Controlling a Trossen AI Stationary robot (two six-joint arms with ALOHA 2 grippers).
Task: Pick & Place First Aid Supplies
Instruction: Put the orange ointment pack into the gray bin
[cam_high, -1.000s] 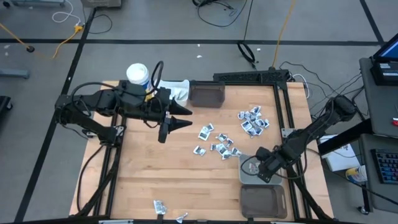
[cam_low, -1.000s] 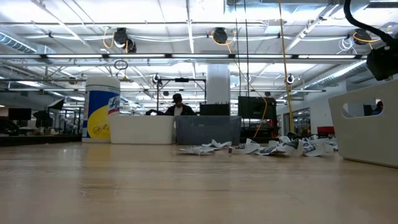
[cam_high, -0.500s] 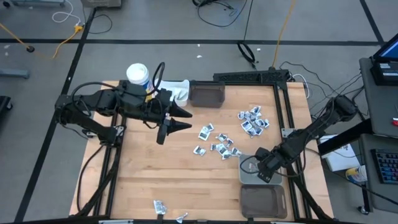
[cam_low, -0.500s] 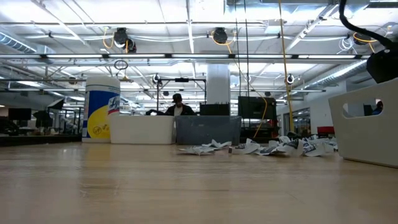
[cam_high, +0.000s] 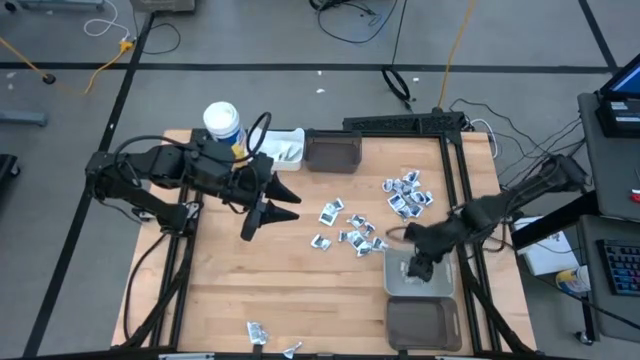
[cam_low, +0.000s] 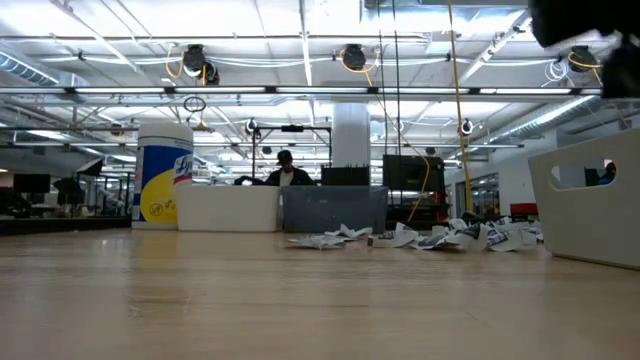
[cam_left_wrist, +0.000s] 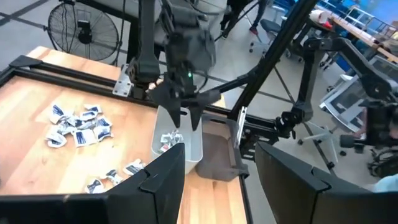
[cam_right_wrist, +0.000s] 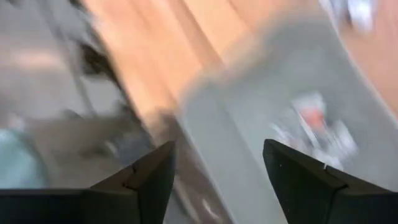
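Observation:
The first aid supplies are small white and silvery packets lying flat on the wooden table, with a second cluster farther back. Several packets lie inside the grey bin at the right. My right gripper hangs open just above that bin, fingers pointing down, with nothing between them; it also shows in the left wrist view. My left gripper stands open above the table's left half and holds nothing.
A dark bin sits next to the grey one at the near right corner. At the far edge stand a white bin, a dark bin and a white tub of wipes. Two stray packets lie near the front edge.
My right arm has risen over the grey bin, its gripper staying above it. My left gripper has drifted a little toward the table's left and near edges.

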